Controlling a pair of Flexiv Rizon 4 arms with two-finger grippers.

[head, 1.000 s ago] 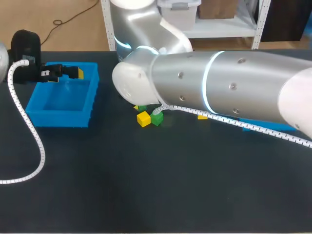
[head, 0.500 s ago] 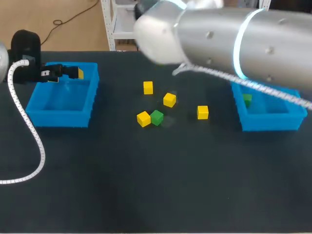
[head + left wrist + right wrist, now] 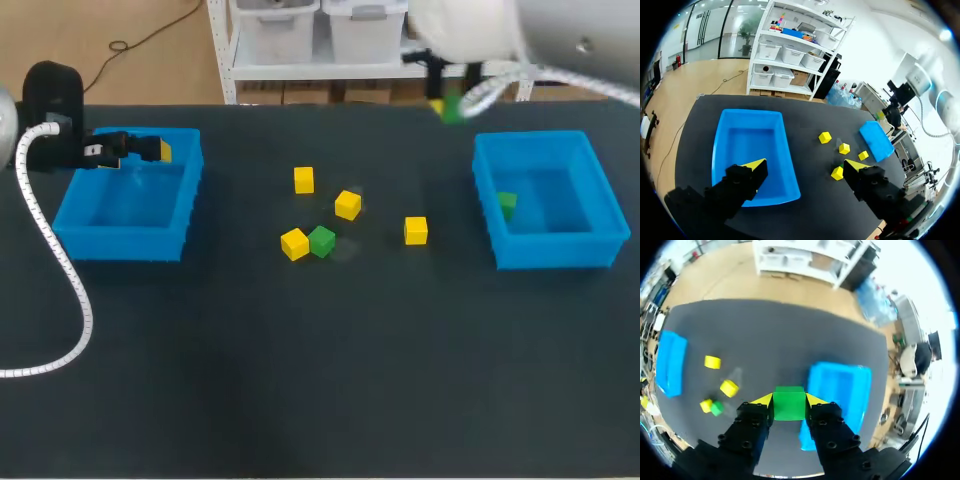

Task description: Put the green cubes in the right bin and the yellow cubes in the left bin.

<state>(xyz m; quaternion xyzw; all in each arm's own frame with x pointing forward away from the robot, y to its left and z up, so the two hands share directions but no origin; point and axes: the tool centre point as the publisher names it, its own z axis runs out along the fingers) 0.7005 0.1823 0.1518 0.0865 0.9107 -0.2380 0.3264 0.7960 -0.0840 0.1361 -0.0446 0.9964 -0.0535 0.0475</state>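
- My right pincer (image 3: 789, 401) is clamped on a small held green cube (image 3: 789, 406), with both yellow tips pressed flat against its sides.
- In the head view that right pincer (image 3: 447, 98) and the held green cube (image 3: 453, 109) hang over the far side of the black table (image 3: 300, 380). They're near the far-left corner of the right blue plastic bin (image 3: 550, 250).
- From the right wrist cam, the right blue plastic bin (image 3: 840, 382) sits below and just to the right of the fingers.
- A binned green cube (image 3: 507, 204) lies inside the right bin, by its left wall.
- My left pincer (image 3: 150, 150) hovers over the far rim of the left blue plastic bin (image 3: 125, 245).
- On its own cam the left pincer (image 3: 805, 167) is spread wide with nothing in it, and the left blue plastic bin (image 3: 750, 145) is underneath.
- Loose on the table between the bins:
  - a far yellow cube (image 3: 304, 180)
  - a middle yellow cube (image 3: 347, 205) just right of and nearer than that one
  - a right yellow cube (image 3: 416, 230) off toward the right bin
  - a near yellow cube (image 3: 294, 243), touching a loose green cube (image 3: 321, 241) on its right
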